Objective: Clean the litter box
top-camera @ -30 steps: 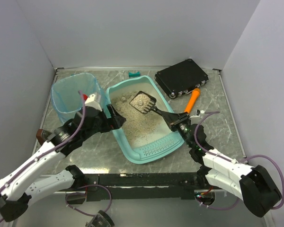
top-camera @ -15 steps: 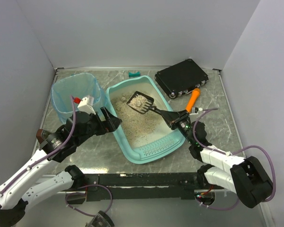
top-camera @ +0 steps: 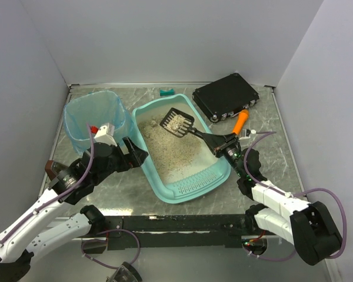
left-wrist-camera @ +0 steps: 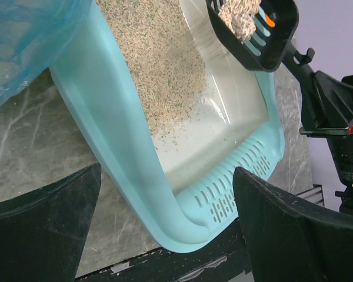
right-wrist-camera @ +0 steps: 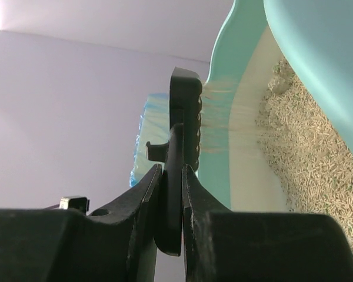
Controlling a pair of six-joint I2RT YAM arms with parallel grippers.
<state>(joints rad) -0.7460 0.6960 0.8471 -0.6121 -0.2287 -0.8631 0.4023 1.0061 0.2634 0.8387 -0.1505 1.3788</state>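
Observation:
The teal litter box [top-camera: 191, 187] lies at the table's middle with beige litter piled toward its far end. A black slotted scoop [top-camera: 176, 121] hangs above the litter with a pale clump on it. My right gripper [top-camera: 225, 144] is shut on the scoop's handle [right-wrist-camera: 175, 194]. In the right wrist view, grains stream from the scoop toward the box wall [right-wrist-camera: 235, 88]. My left gripper [top-camera: 135, 151] is open just beside the box's left wall. In the left wrist view, the left gripper [left-wrist-camera: 166, 171] has the box's rim [left-wrist-camera: 123, 170] between its spread fingers; the scoop [left-wrist-camera: 270, 29] shows at top right.
A white bin lined with a blue bag [top-camera: 94, 117] stands left of the box. A black case [top-camera: 226, 97] sits at the back right, with an orange-handled tool [top-camera: 240, 122] beside it. A small teal piece [top-camera: 167, 92] lies by the back wall. Walls close three sides.
The scoop has risen a little higher above the litter with its clump, and the right gripper has shifted slightly up and right. My left gripper has drawn back slightly from the box wall.

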